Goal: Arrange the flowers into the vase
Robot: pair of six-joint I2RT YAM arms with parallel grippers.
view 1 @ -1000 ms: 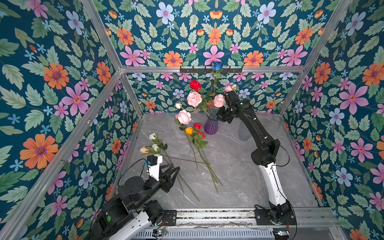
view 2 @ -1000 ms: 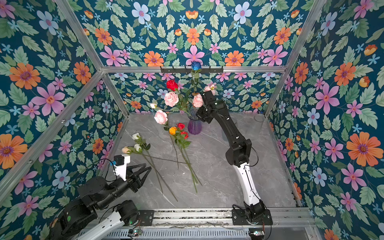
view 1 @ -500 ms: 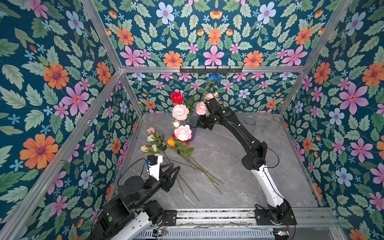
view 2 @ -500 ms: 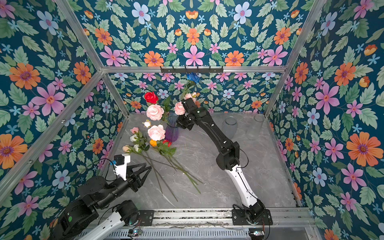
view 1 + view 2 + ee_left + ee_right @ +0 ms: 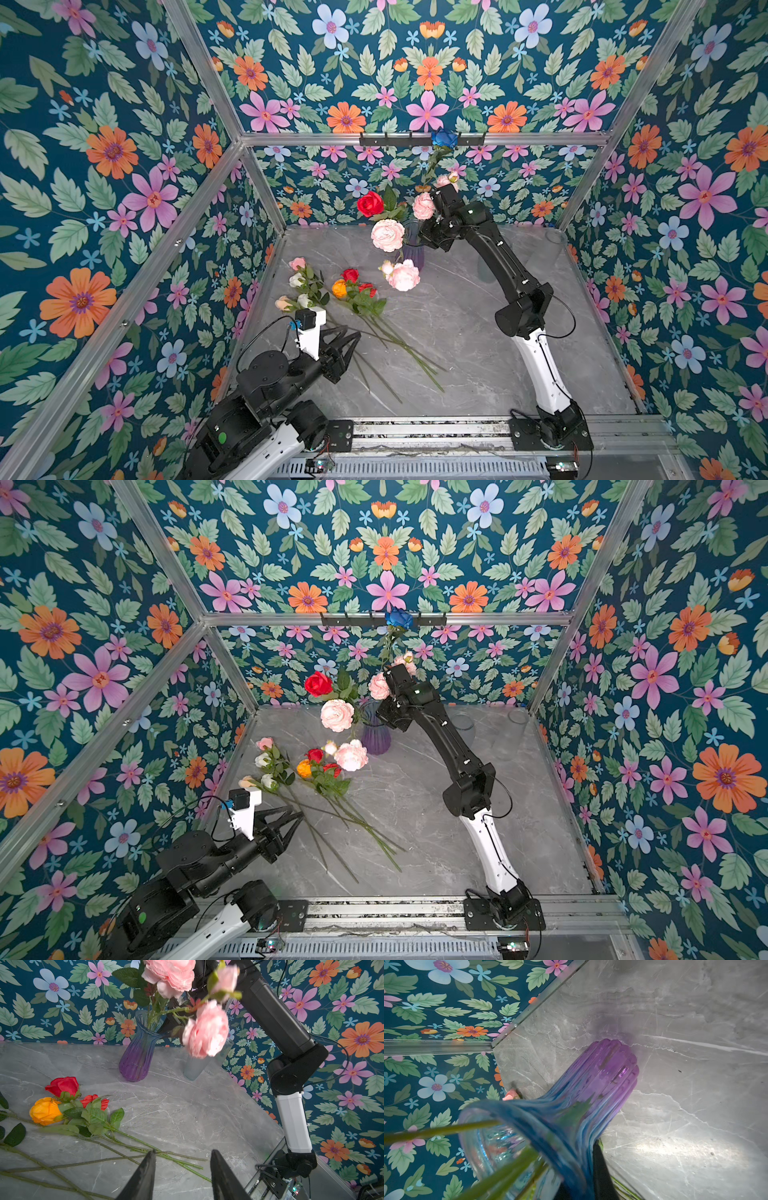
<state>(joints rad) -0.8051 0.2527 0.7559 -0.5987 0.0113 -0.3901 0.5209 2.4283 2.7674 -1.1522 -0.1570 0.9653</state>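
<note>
Purple vase (image 5: 136, 1057) holding pink flowers (image 5: 205, 1030), roses (image 5: 62, 1086) lying on table (image 5: 187, 1109)

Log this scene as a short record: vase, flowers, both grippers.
vase: purple-blue glass, on the far side of the table, stems inside
in vase: red rose, blue rose, pink flowers
loose flowers: lying on table, stems crossing near left gripper
left gripper: open, empty, above the loose stems
right gripper: shut on vase at its rim
</note>
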